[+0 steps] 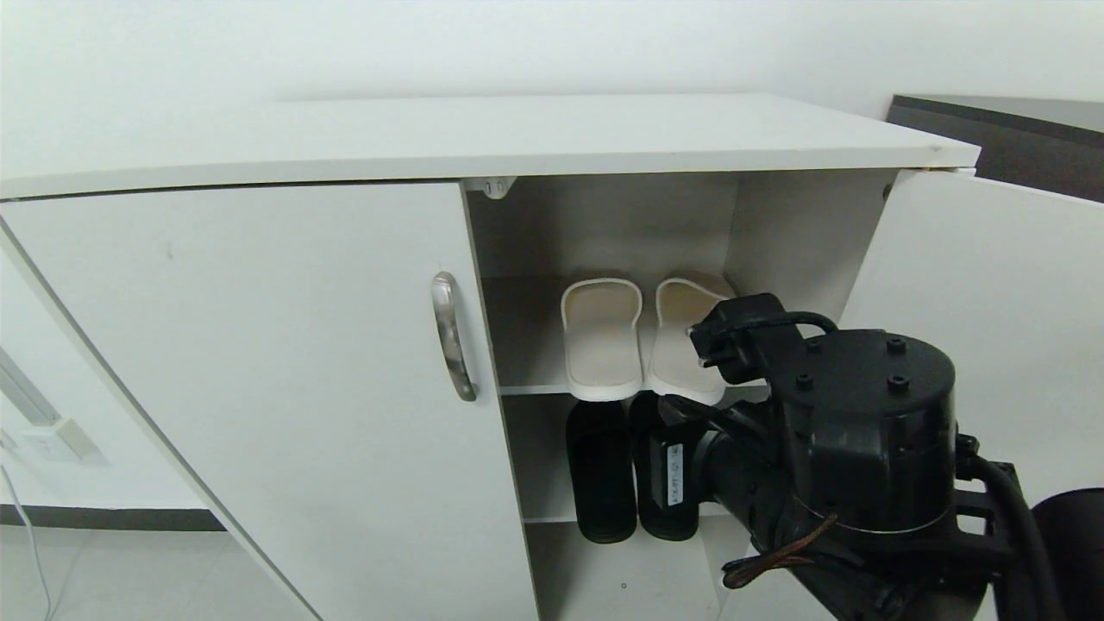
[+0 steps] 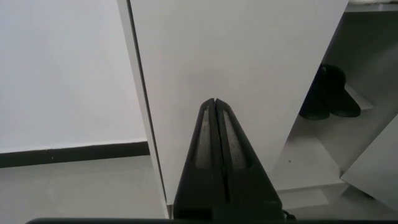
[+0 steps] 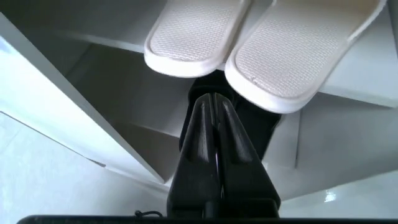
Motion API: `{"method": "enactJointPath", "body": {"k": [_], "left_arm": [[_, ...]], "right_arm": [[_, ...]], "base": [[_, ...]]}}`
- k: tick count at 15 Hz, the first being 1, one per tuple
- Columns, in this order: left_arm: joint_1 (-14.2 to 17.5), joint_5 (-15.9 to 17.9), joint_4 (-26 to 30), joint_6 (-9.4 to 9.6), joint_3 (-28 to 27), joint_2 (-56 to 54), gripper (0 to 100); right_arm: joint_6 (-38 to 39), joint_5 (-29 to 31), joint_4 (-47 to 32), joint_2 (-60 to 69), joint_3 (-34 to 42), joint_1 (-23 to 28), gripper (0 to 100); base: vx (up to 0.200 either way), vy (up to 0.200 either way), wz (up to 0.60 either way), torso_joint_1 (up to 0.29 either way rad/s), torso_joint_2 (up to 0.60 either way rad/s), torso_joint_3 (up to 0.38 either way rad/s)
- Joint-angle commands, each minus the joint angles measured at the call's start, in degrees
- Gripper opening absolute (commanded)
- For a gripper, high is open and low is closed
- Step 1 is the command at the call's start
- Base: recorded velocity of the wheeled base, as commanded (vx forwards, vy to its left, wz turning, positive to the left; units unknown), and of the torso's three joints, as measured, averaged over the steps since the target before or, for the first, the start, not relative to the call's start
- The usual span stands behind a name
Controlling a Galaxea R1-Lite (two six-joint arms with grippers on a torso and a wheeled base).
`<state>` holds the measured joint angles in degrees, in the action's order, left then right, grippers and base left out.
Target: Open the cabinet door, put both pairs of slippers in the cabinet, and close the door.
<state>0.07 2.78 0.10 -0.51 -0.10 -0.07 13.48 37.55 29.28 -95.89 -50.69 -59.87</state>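
Right now the right gripper (image 3: 214, 98) hangs just in front of the open cabinet (image 1: 517, 129). Its fingers are shut tight with nothing in them. The left gripper (image 2: 214, 101) is shut and empty too, facing the closed door (image 1: 259, 345). Empty fingers make sense, I think, because both pairs already lie inside. The black slippers (image 1: 601, 470) sit side by side on the lower shelf. The white slippers (image 1: 602, 336) rest on the shelf above, with their ends poking over its edge. The right wrist view shows their bumpy insoles from above. The head view shows the open door (image 1: 975, 285), swung wide, which probably needs shutting next.
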Motion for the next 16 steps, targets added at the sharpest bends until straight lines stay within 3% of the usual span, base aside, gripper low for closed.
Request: {"method": "enactJointPath", "body": {"k": [1, 7, 16], "left_arm": [[-0.1, 0.0, 0.0, -0.02, 0.0, 0.1, 0], [-0.1, 0.0, 0.0, -0.02, 0.0, 0.1, 0], [0.0, 0.0, 0.0, -0.02, 0.0, 0.1, 0]], "right_arm": [[0.1, 0.1, 0.0, -0.5, 0.3, -0.2, 0], [0.2, 0.2, 2.4, -2.0, 1.9, -0.7, 0], [0.1, 0.2, 3.1, -3.1, 3.2, -0.8, 0]], "base": [[0.000, 0.000, 0.00, 0.000, 0.00, 0.000], [0.000, 0.000, 0.00, 0.000, 0.00, 0.000], [-0.200, 0.000, 0.00, 0.005, 0.00, 0.003]]}}
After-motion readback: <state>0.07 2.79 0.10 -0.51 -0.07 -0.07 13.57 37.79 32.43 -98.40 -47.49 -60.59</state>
